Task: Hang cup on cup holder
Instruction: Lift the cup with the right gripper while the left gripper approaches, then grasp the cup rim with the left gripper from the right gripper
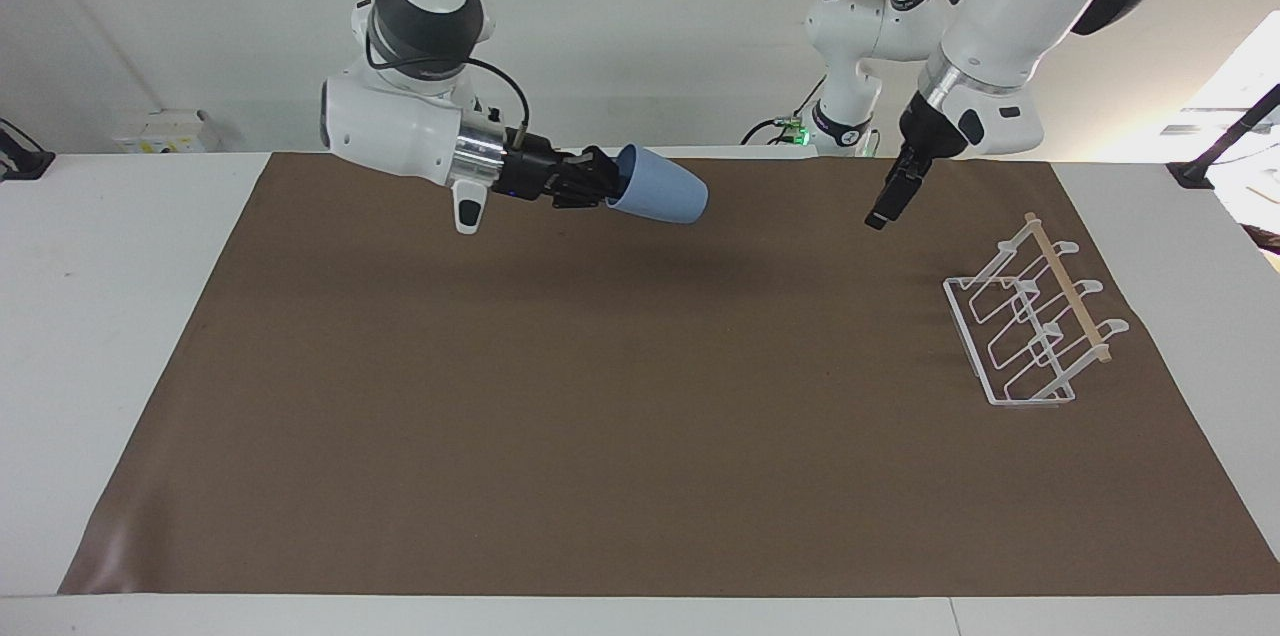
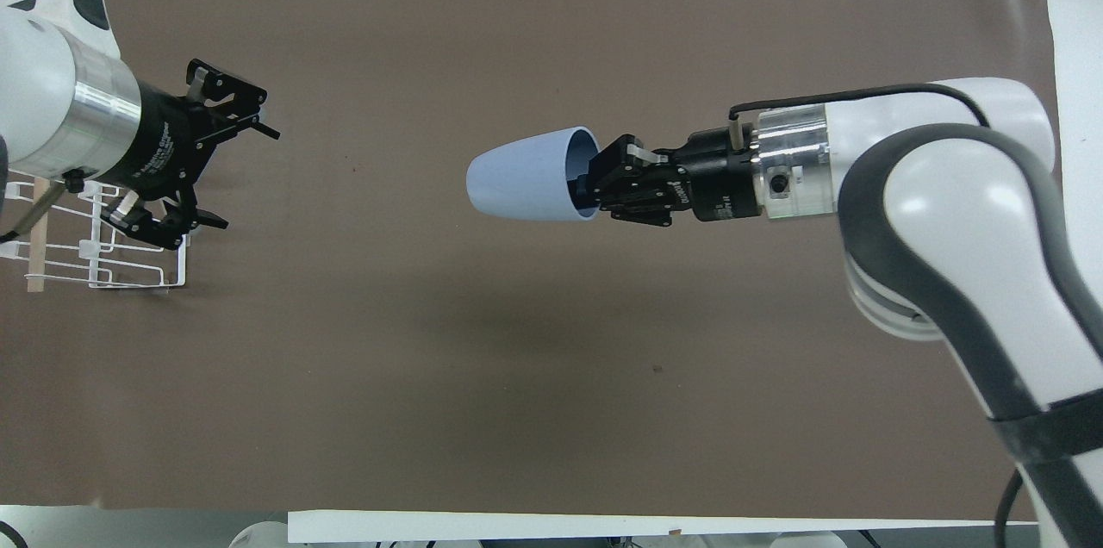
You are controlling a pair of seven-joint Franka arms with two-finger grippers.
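Note:
My right gripper is shut on the rim of the light blue cup, one finger inside it. It holds the cup on its side in the air over the mat's middle, bottom pointing toward the left arm's end; the overhead view shows the gripper and cup. The white wire cup holder stands at the left arm's end of the mat. My left gripper is open and empty in the air beside the holder, facing the cup. In the overhead view this gripper and its arm cover part of the holder.
A brown mat covers most of the white table. Both arm bases stand at the robots' edge of the table.

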